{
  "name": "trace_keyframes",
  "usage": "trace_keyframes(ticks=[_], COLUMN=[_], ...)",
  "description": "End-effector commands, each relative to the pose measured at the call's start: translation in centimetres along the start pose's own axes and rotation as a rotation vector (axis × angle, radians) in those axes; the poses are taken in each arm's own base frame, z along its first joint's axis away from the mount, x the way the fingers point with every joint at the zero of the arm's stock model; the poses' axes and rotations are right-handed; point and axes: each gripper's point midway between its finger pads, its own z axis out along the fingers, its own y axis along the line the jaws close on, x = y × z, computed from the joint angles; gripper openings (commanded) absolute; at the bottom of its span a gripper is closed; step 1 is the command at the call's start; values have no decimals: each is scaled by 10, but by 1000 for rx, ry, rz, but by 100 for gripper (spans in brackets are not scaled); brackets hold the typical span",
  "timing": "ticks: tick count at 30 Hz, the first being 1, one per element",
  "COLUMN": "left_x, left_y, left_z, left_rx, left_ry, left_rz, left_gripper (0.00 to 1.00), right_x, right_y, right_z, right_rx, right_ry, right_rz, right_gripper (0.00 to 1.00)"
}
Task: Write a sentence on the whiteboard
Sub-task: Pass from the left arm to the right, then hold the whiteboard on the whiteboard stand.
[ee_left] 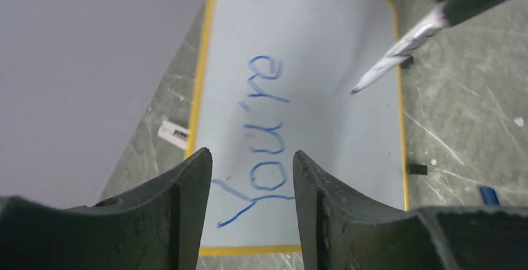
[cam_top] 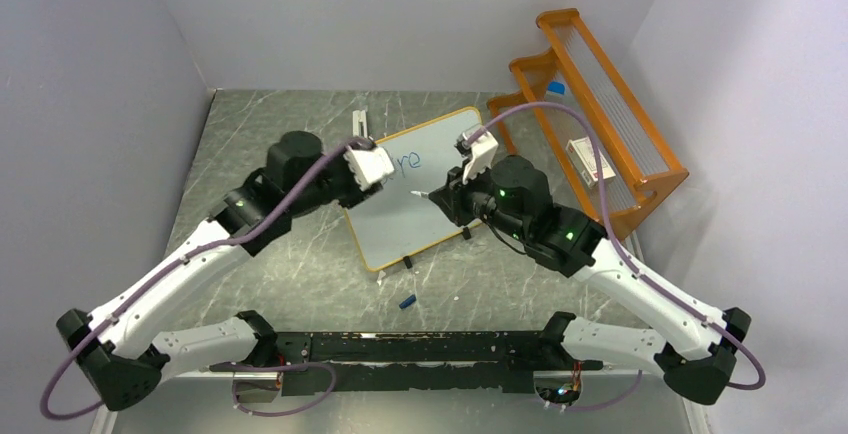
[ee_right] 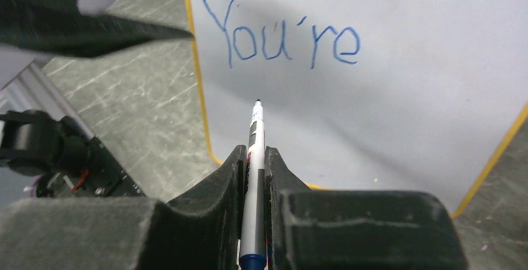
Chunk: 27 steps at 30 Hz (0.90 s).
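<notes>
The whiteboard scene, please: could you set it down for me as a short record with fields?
Whiteboard: lying on the table, tan-orange frame
Writing: "You're" in blue
Right gripper: shut on the marker
Marker tip: over bare board below the writing; contact unclear
Left gripper: open, empty, above the board's end near the "Y"
Small blue piece: on the table, just off the board's near edge
Orange rack: beyond the board's right side

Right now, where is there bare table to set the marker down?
Bare table left of the whiteboard, at the far-left corner; also between its near edge and the base rail, beside the blue piece. Crowded: whiteboard to orange rack.
</notes>
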Motion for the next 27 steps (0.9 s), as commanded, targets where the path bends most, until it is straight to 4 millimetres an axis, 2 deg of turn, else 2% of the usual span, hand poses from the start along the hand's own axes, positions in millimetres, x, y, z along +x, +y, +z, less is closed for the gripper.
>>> trace_keyframes(ticks=[1, 7, 11, 17, 27], left_x=[-18, 11, 19, 26, 47], left_y=[40, 62, 63, 69, 64], left_z=[-18, -11, -3, 10, 41], left_rx=[-85, -49, 59, 135, 264], left_ry=[-135, -103, -129, -152, -116], left_rz=[-169, -346, -432, -527, -678], left_gripper=[58, 60, 61, 61, 55], right_x=[-21, -23, -18, -23, -24], right_y=[-20, -36, -45, -50, -51], right_z=[-9, -17, -16, -22, -20], right_rx=[90, 152, 188, 203, 204], right_ry=[-161, -274, -309, -409, -448], right_rz=[-41, -69, -95, -85, -83], right_gripper=[0, 0, 0, 0, 0])
